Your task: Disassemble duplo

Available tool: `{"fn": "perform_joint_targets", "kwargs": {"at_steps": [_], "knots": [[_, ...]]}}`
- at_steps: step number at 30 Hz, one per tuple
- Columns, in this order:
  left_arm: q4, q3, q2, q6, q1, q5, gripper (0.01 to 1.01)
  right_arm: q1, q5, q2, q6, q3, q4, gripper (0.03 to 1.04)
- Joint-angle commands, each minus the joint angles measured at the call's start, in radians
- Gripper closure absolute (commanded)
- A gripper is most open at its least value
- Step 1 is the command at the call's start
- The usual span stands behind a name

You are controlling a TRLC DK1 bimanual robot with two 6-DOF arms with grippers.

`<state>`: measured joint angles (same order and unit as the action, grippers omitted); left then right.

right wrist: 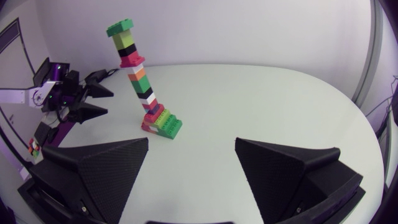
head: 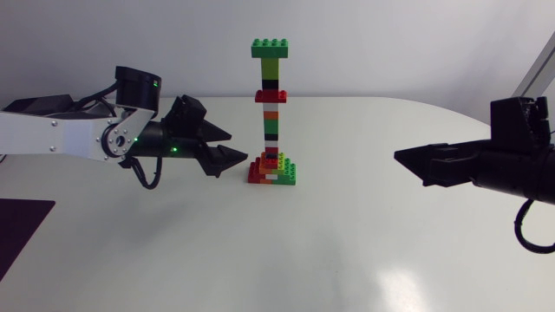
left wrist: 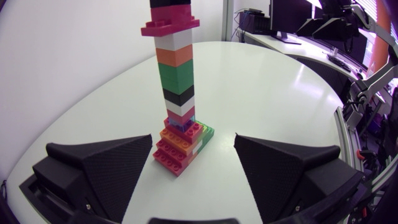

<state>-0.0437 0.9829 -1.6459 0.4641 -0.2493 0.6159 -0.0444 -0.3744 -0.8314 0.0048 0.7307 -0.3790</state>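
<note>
A tall, thin Duplo tower stands upright in the middle of the table. It has a stepped red, orange and green base, a wider red brick halfway up and a wide green brick on top. My left gripper hovers well above the table, left of the tower's column, open, with its fingertips still short of the bricks and nothing between them. From the left wrist the tower rises straight ahead of the left gripper. My right gripper is open and empty, well right of the tower.
A dark purple mat lies at the table's front left corner. The white tabletop curves away at the far right. In the right wrist view my left arm sits beyond the tower.
</note>
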Motion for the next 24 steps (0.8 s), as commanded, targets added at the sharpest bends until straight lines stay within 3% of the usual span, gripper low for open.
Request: {"fn": "perform_joint_targets", "kwargs": {"at_steps": [1, 6, 11, 17, 24], "knots": [[-0.025, 0.060, -0.069, 0.028, 0.001, 0.053, 0.102, -0.032, -0.003, -0.031, -0.048, 0.056, -0.051, 0.06], [0.018, 0.181, -0.184, 0.108, 0.012, 0.127, 0.102, -0.043, -0.014, -0.126, -0.155, 0.127, -0.161, 0.07], [0.108, 0.333, -0.302, 0.183, 0.016, 0.171, 0.102, -0.080, -0.011, -0.123, -0.252, 0.095, -0.178, 0.07], [0.159, 0.441, -0.396, 0.235, 0.008, 0.240, 0.102, -0.141, -0.004, -0.103, -0.281, 0.091, -0.218, 0.07], [0.308, 0.563, -0.485, 0.358, 0.007, 0.308, 0.103, -0.170, -0.006, -0.118, -0.304, 0.099, -0.224, 0.07]]}}
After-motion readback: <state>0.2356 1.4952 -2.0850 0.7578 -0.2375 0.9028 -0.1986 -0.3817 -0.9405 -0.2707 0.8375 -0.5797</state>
